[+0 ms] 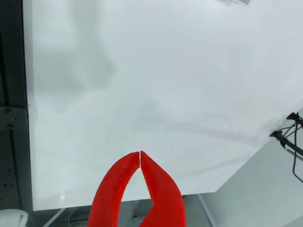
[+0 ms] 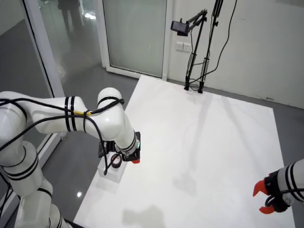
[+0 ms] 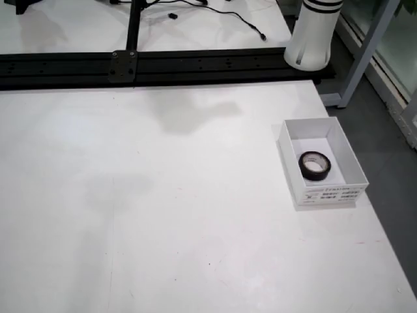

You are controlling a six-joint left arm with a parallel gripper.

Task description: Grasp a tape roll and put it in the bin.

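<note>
A black tape roll lies flat inside the white bin near the table's right edge in the overhead view. In the room view the white working arm hangs over the bin, its red gripper just right of the roll and partly hidden by the wrist. In the wrist view the two red fingers meet at their tips, so the gripper is shut with nothing between them, above bare white table.
A black rail and the arm's base run along the table's far side in the overhead view. A second arm with an open red gripper sits at the lower right of the room view. A camera stand is beyond the table.
</note>
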